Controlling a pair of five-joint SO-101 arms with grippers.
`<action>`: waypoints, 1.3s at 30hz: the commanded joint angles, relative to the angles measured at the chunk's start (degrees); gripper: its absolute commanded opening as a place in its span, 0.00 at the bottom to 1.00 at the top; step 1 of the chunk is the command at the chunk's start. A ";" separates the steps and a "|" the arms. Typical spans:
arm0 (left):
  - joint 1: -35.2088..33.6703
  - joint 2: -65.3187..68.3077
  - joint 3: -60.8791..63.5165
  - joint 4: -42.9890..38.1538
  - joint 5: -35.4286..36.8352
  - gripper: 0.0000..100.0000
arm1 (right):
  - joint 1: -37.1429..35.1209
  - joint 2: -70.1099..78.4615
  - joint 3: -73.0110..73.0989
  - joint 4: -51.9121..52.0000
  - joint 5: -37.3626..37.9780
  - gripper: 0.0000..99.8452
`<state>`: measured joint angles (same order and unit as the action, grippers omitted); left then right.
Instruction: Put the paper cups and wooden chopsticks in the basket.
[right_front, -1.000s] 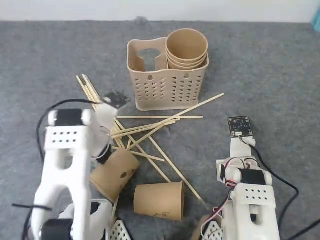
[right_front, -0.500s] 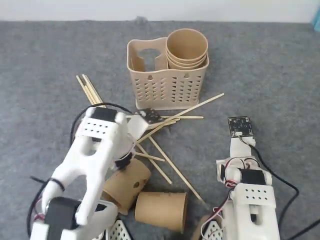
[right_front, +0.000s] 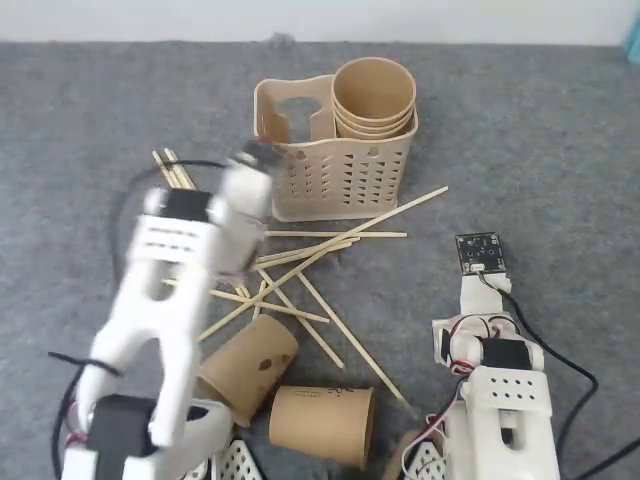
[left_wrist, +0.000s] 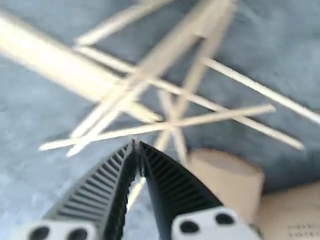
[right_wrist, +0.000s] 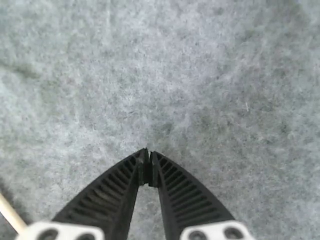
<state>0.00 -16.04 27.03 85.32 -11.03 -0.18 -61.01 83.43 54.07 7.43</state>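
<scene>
Step in hand: The left arm (right_front: 170, 270) is raised above the scattered wooden chopsticks (right_front: 330, 234), with its tip just beside the basket (right_front: 340, 180). The gripper looks empty, with no stick being carried over.

Left fingers: The left gripper (left_wrist: 136, 146) has its fingers pressed almost together. A pale sliver of chopstick (left_wrist: 131, 189) shows between them, apparently lying on the table below, though blur leaves some doubt.

Right fingers: The right gripper (right_wrist: 149, 152) is pressed together on nothing, over bare grey surface (right_front: 560, 150). The right arm (right_front: 500, 390) sits low at the near edge, well apart from the pile.

Basket, right compartment: A nested stack of paper cups (right_front: 373, 90) stands upright here and rises above the rim.

Basket, left compartment: The left compartment (right_front: 290, 115) seems to hold no sticks yet.

Still outside: Two cups lie on their sides near the arm bases, one tilted (right_front: 245, 360) and one lying crosswise (right_front: 320, 410) just beside it. The crossed sticks lie between these cups and the basket's front wall.

Next move: Probably to open the left gripper over the pile and close it on a stick. Over the basket, the stick needs to stand steep enough to drop in rather than catch on the rim.

Progress: Roughly the middle of the job — several cups are in, while two cups and most sticks remain out.
</scene>
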 joint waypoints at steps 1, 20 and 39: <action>-16.18 -6.59 -7.87 3.34 1.14 0.01 | -0.22 -1.19 -0.35 -0.66 0.70 0.01; -81.14 -16.18 12.62 -41.32 -7.65 0.11 | -15.60 -1.27 -10.11 1.19 5.89 0.01; -92.84 38.15 -31.87 -33.32 -8.88 0.11 | -62.64 -1.10 -33.93 21.14 -0.09 0.26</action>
<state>-91.43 8.04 16.13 42.95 -19.47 -56.00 -61.01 52.66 78.51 11.65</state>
